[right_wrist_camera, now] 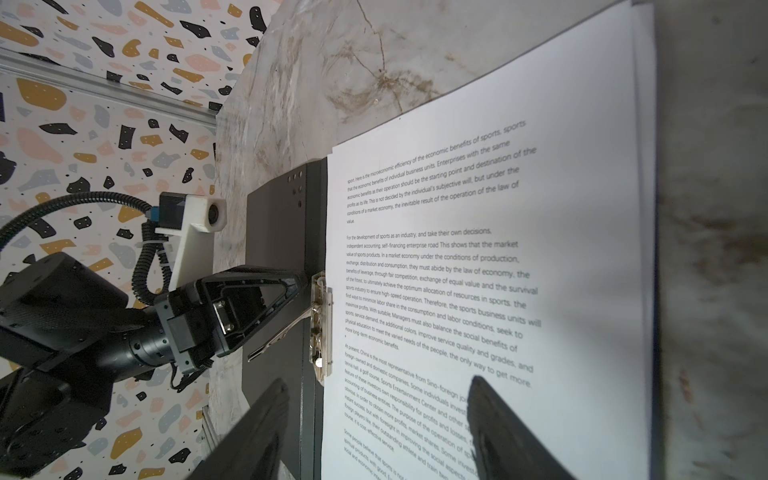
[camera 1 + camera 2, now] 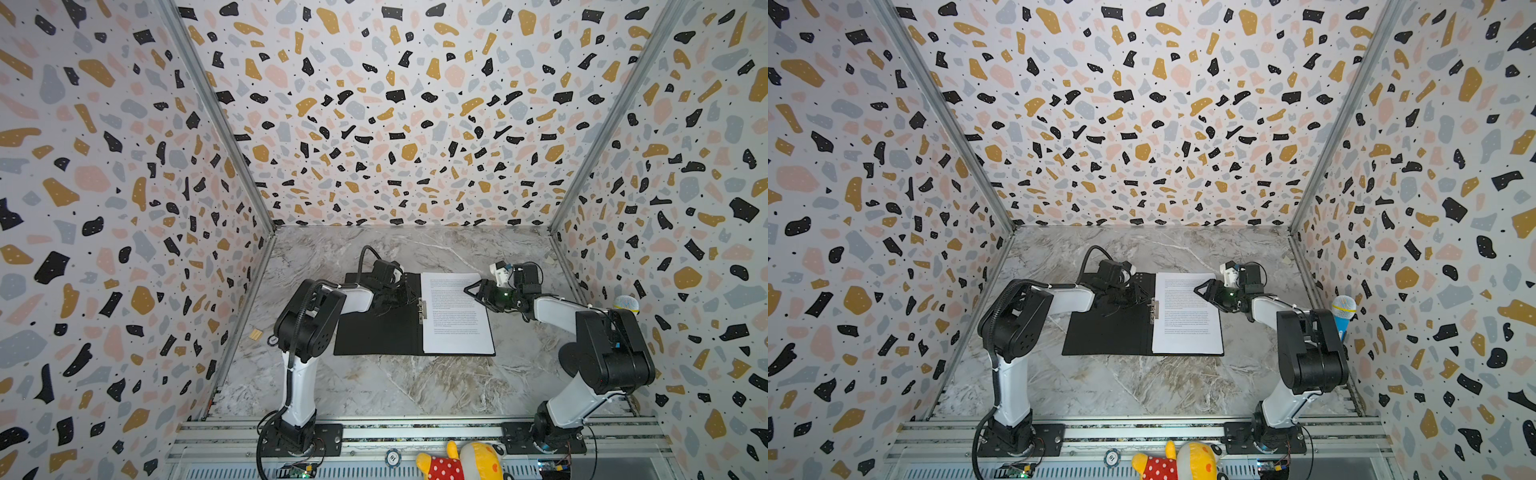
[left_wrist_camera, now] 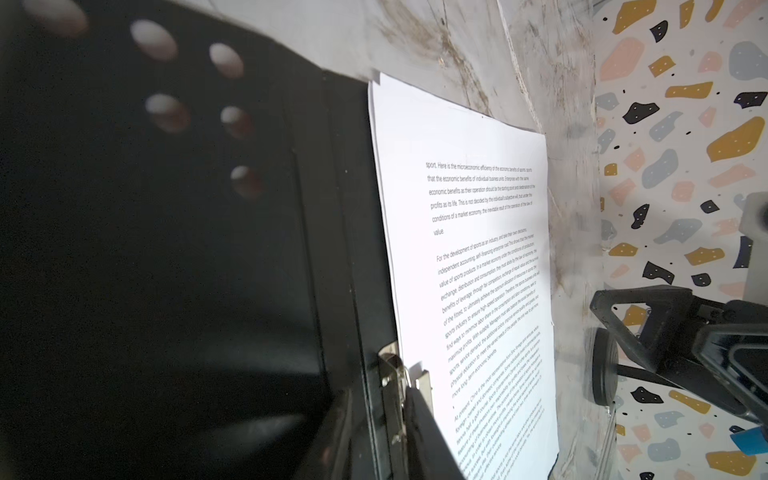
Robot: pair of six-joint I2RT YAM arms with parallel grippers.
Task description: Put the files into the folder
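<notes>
Folder open flat mid-worktop, files on the leaf at the right arm's side, both tools over it.

Folder (image 2: 374, 332): thin, rectangular, matte black inside, small round holes punched in a far corner of the bare leaf. Metal clip (image 1: 321, 328) on the spine, bright, its lever (image 1: 282, 332) tilted up. Files (image 2: 455, 316): white sheets stacked square, top one dense black text, spine-side edge at the clip, far edge a touch past the folder's. Left tool (image 1: 302, 286) at the clip, jaws narrow about the metal; grip or no grip, cannot tell. Right tool (image 2: 468, 290) low over the top sheet's far part, jaws wide, nothing in them. Worktop (image 2: 374, 386) marble-patterned, smooth. Broad strip between the folder's near edge and the arm bases, narrower band to the back wall.
</notes>
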